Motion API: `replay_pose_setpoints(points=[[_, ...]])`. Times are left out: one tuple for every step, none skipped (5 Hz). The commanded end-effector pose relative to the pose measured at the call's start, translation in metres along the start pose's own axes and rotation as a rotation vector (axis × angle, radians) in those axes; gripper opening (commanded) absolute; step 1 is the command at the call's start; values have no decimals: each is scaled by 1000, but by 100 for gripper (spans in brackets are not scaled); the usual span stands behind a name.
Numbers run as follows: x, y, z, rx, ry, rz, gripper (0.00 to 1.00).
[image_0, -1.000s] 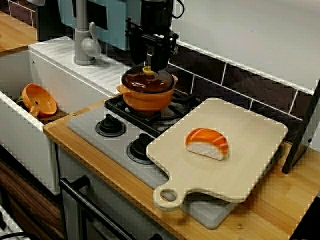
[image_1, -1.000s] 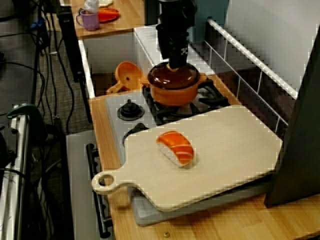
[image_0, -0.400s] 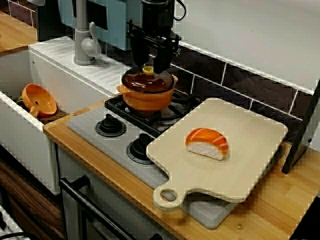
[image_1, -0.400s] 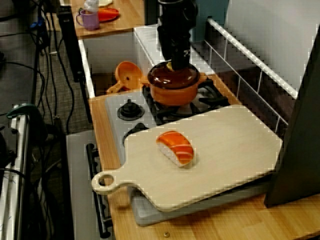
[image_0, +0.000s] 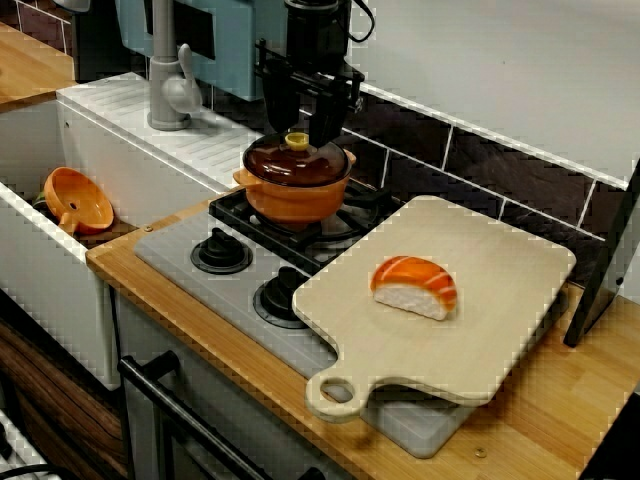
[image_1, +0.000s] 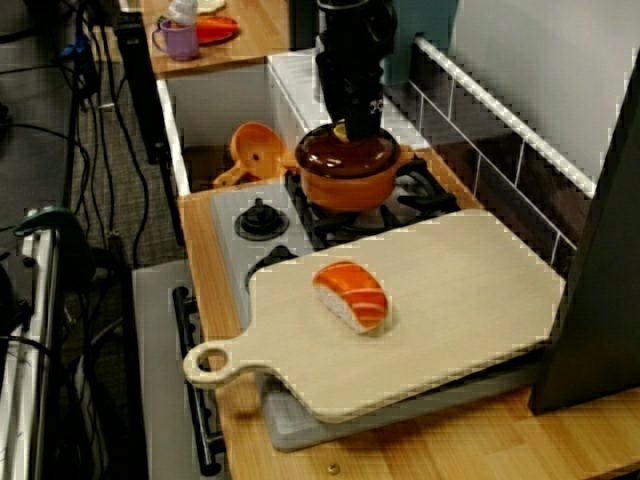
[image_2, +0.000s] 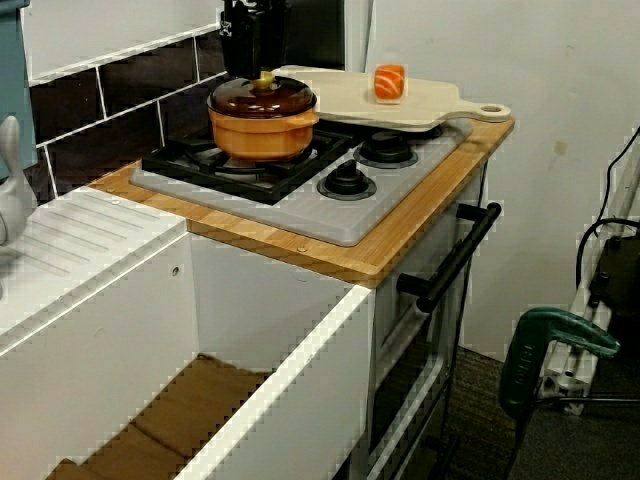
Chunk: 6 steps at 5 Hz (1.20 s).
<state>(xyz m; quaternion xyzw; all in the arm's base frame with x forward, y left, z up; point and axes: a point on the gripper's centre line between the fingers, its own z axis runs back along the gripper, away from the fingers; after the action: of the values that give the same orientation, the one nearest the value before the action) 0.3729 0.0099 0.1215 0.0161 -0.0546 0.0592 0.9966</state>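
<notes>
An orange pot (image_0: 297, 195) with a dark brown lid and a small yellow knob (image_0: 297, 140) stands on the back burner of the toy stove. My black gripper (image_0: 299, 128) hangs just above that knob. Its fingers are open, one on each side of the knob, and hold nothing. In the view along the counter the gripper (image_1: 356, 120) hides most of the knob. From the sink end the gripper (image_2: 258, 62) is seen behind the pot (image_2: 262, 128). A salmon sushi piece (image_0: 413, 286) lies on the wooden cutting board (image_0: 500, 310).
The board overhangs the grey stove top, with two dials (image_0: 221, 250) near the front. An orange strainer (image_0: 78, 200) lies in the white sink at left and a grey faucet (image_0: 168, 80) stands behind it. A tiled wall runs behind the stove. A dark panel (image_1: 600, 260) stands at right.
The gripper has shifted a little sideways, just above the yellow knob. The lid and pot stayed in place.
</notes>
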Motion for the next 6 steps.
replay_pose_setpoints(points=[[4, 3, 10, 10, -41, 12, 100], [3, 4, 7, 14, -34, 10, 100], [3, 5, 6, 19, -25, 7, 100], [1, 6, 6, 17, -16, 4, 100], [0, 6, 1, 29, -10, 0, 100], [-1, 6, -1, 12, -4, -8, 0]])
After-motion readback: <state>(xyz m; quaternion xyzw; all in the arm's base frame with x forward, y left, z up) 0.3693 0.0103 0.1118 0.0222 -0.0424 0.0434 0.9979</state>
